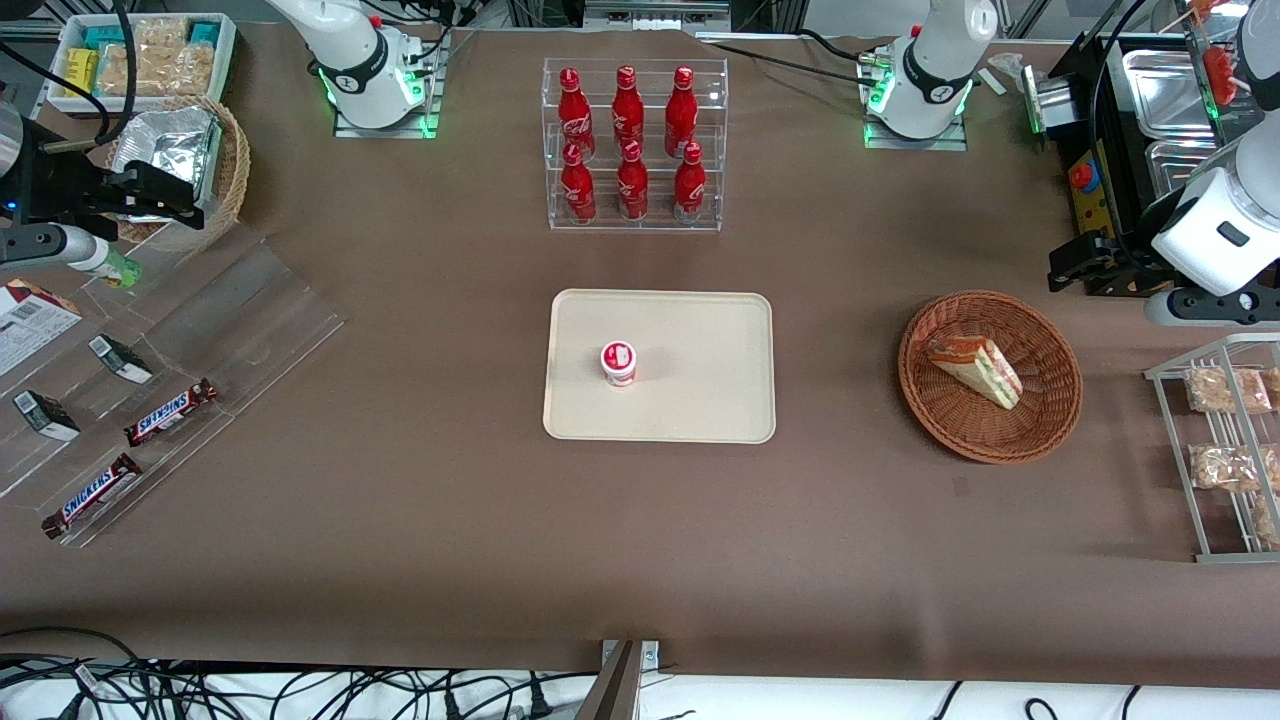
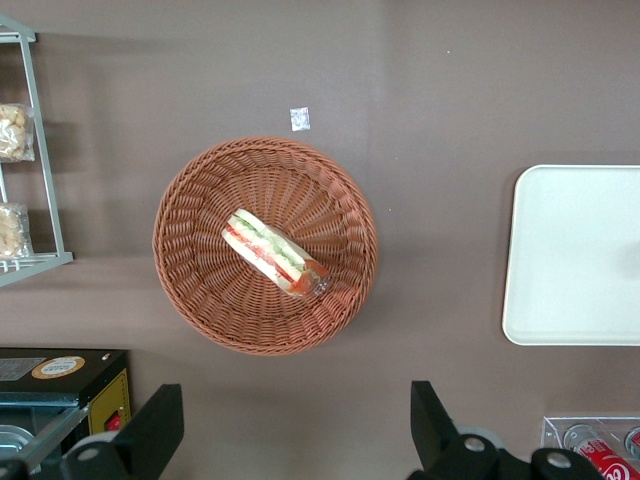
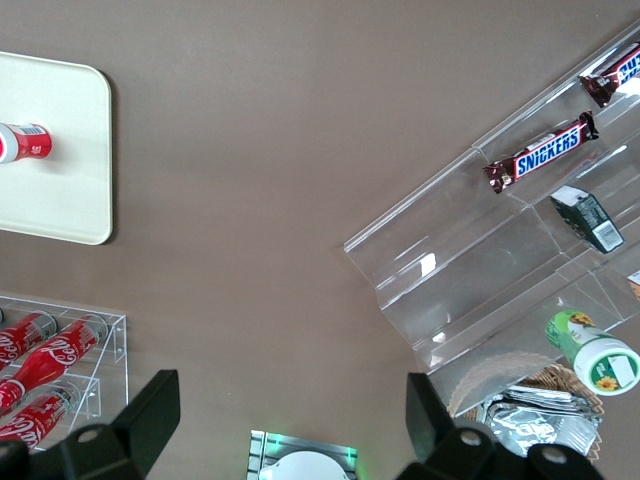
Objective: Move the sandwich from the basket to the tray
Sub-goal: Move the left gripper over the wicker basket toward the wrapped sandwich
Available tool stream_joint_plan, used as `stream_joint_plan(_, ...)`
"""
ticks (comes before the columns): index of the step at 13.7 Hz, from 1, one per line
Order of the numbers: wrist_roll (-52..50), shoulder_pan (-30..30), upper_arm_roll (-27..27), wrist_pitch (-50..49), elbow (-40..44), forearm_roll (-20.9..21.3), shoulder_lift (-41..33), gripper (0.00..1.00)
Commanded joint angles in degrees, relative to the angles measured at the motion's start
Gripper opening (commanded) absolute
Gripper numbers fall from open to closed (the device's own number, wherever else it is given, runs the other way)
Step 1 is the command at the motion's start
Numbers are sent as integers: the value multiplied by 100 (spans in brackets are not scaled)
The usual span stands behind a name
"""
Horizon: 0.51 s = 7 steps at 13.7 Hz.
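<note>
The sandwich (image 1: 975,368) (image 2: 275,253), a wrapped wedge with white bread and green and red filling, lies in the round reddish-brown basket (image 1: 1060,400) (image 2: 200,290). The cream tray (image 1: 700,400) (image 2: 575,255) lies mid-table, toward the parked arm's end from the basket. My gripper (image 1: 1085,265) (image 2: 293,425) hangs high above the table, farther from the front camera than the basket and a little toward the working arm's end. It is open, with only bare table between its fingers (image 2: 160,425).
A small red-and-white cup (image 1: 619,362) stands on the tray. A clear rack of red bottles (image 1: 634,145) stands farther back. A wire rack of snack packets (image 1: 1225,440) and metal trays (image 1: 1165,100) flank the basket. Snickers bars (image 1: 170,412) lie at the parked arm's end.
</note>
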Motion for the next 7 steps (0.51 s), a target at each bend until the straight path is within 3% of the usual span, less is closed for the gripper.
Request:
stream_joint_plan(1,110,-19,39,-131,151,-165,33,100)
stream_joint_plan(5,-83,-11,65,-157,99,-121,94,100)
stream_joint_plan(7,-714,51,65,-149,-41,-68,182,100)
